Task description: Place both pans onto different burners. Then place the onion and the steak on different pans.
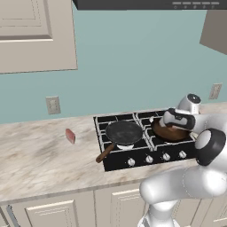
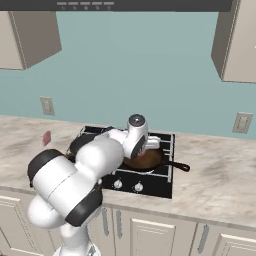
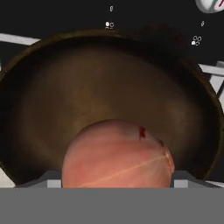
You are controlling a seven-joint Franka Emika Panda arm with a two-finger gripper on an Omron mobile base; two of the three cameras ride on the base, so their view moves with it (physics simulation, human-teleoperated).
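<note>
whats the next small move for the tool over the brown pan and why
Probably lower a little and let go. In the hand view the onion sits between the tool's fingertips, right above the brown pan, which already rests on a burner beside the black pan. The steak waits on the counter, so freeing the tool comes first.

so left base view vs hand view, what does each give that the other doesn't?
Left base only: the steak on the counter left of the cooktop, and the black pan on a front burner. Hand only: the onion close up between the fingertips, over the pan's bowl. Both: the reddish-brown pan on the cooktop.
</note>
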